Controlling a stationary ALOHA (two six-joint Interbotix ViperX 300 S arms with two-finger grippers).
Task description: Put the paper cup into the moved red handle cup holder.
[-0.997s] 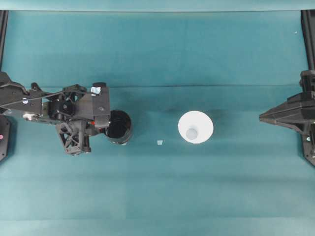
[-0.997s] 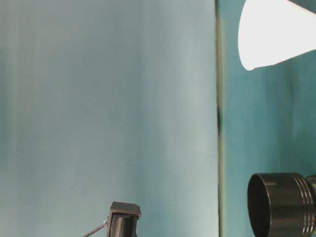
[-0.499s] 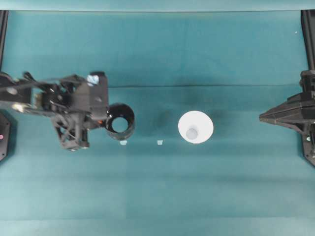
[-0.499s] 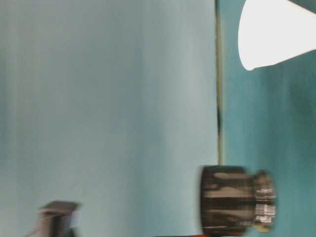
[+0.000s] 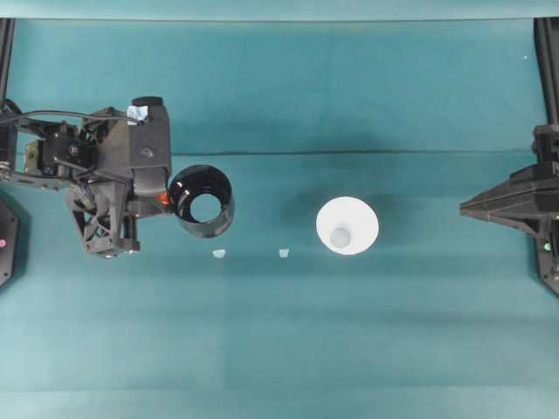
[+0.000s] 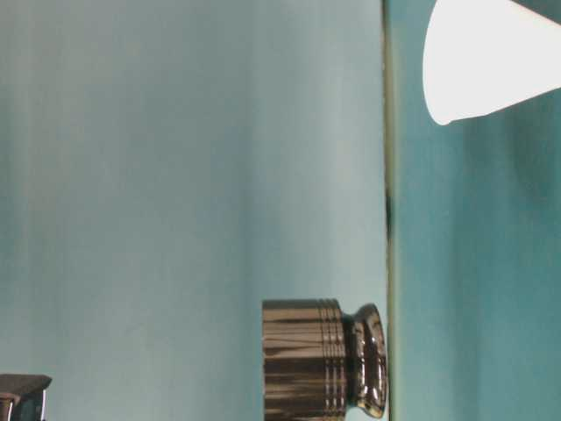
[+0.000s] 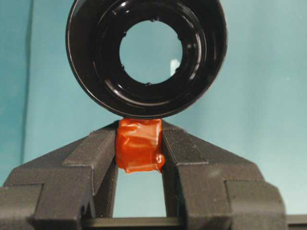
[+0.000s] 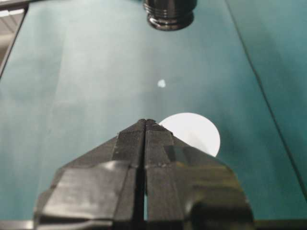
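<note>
The red handle cup holder (image 5: 189, 186) is a glossy black ring, and the table shows through its middle. My left gripper (image 5: 160, 199) is shut on its red handle (image 7: 140, 144), both fingers (image 7: 98, 155) pressing the block. From table level, the holder (image 6: 307, 360) hangs upright, clear of the table top. The paper cup (image 5: 348, 226) stands upright and alone at the table's middle; its white flared wall (image 6: 491, 57) shows at table level. My right gripper (image 5: 465, 208) is shut and empty at the right edge, its tips (image 8: 145, 122) short of the paper cup (image 8: 199, 132), with the holder (image 8: 169, 12) beyond.
Two small white scraps (image 5: 218, 254) (image 5: 284, 253) lie on the teal cloth (image 5: 288, 332) between holder and cup; one scrap (image 8: 161, 83) shows in the right wrist view. Black frame rails run along the left (image 5: 5, 52) and right (image 5: 548, 52) edges.
My left gripper has lifted the holder nearly straight up off the table. A white scrap now lies where the holder stood. Cup and right arm are unmoved.
</note>
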